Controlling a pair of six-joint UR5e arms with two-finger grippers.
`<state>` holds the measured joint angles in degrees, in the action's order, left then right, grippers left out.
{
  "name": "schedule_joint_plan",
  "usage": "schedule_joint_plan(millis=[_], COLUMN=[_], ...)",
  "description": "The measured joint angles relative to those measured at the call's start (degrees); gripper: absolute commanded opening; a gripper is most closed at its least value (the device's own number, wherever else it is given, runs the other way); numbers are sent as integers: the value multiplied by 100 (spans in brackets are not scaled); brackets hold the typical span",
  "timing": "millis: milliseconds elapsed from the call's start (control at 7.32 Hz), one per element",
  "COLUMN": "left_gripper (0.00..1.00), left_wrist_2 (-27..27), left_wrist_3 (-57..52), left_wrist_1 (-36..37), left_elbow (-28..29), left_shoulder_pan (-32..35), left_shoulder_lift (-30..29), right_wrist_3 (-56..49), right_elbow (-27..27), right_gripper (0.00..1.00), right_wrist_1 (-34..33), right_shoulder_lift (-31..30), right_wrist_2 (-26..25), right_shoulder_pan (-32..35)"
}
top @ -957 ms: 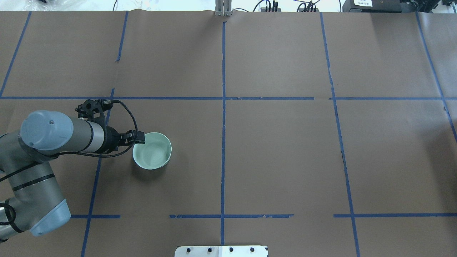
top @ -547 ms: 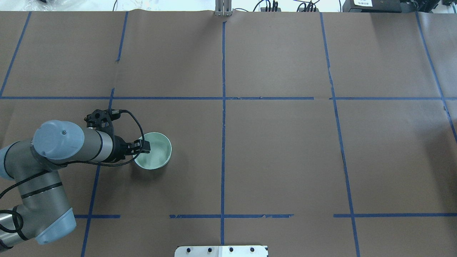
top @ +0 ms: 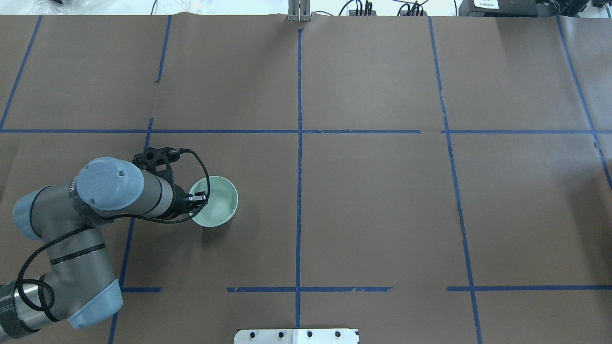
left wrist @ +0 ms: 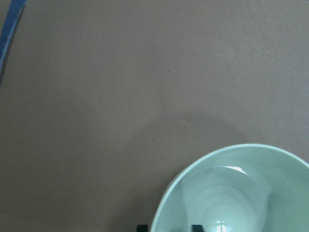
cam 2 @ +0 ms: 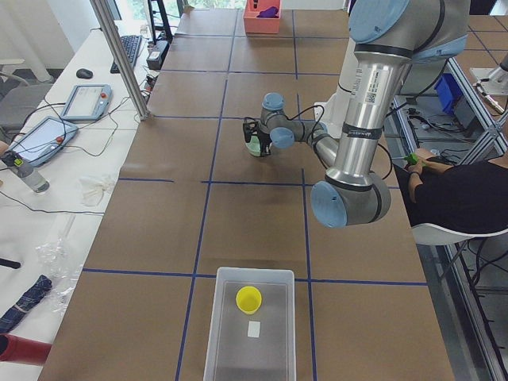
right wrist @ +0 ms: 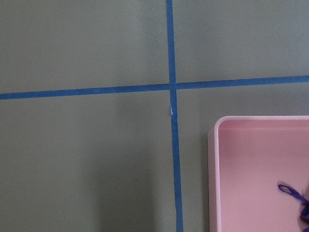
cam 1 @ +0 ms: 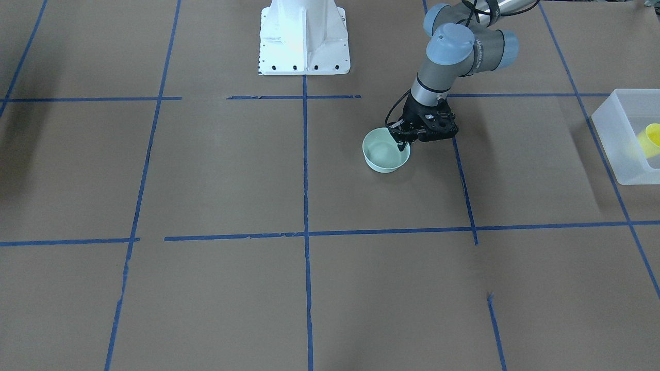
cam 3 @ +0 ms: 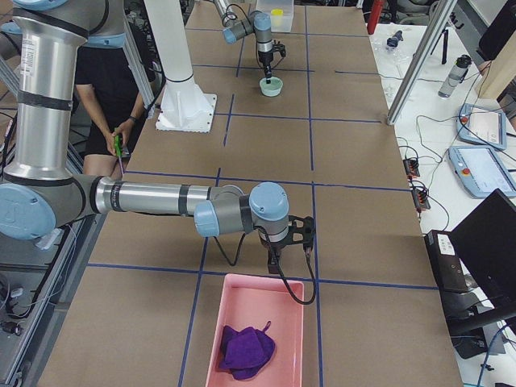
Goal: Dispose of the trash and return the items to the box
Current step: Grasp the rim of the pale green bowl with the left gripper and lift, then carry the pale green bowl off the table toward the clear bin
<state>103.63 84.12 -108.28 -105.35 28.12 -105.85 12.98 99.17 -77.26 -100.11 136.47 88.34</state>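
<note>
The pale mint-green bowl (top: 220,210) stands upright on the brown table, left of centre; it also shows in the front view (cam 1: 384,154) and the left wrist view (left wrist: 241,193). My left gripper (top: 200,199) points down at the bowl's left rim. In the left wrist view one fingertip (left wrist: 143,227) is outside the rim and the other (left wrist: 197,227) inside, with a small gap, so it is closing on the rim. The yellow cup (cam 1: 650,138) lies inside the frosted-white box (cam 1: 616,129) at the table's left end. My right gripper (cam 3: 274,262) hovers beside a pink bin; I cannot tell its state.
A pink bin (cam 3: 258,322) with a purple cloth (cam 3: 246,347) sits at the table's right end. The white robot base (cam 1: 303,38) stands at the near middle edge. Blue tape lines cross the brown table. A seated person (cam 2: 456,194) is behind the robot.
My left arm swung right and turned the gripper more steeply down onto the bowl's rim. The bowl slid a little to the right.
</note>
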Motion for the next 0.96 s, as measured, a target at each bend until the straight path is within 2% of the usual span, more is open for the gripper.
schedule_joint_plan(millis=[410, 683, 957], left_gripper=[0, 0, 0], left_wrist_2=[78, 386, 715], left_wrist_3=[-50, -335, -1173], left_wrist_1=[814, 1040, 1089], left_elbow=[-772, -1070, -1180], left_shoulder_pan=[383, 962, 1708], left_shoulder_lift=[-57, -55, 98], right_wrist_3=[13, -55, -88], right_elbow=[-11, -96, -106], right_gripper=[100, 100, 100], right_wrist_1=[8, 16, -18], right_shoulder_lift=[0, 18, 137], right_wrist_2=[38, 45, 92], right_shoulder_pan=[-1, -1, 10])
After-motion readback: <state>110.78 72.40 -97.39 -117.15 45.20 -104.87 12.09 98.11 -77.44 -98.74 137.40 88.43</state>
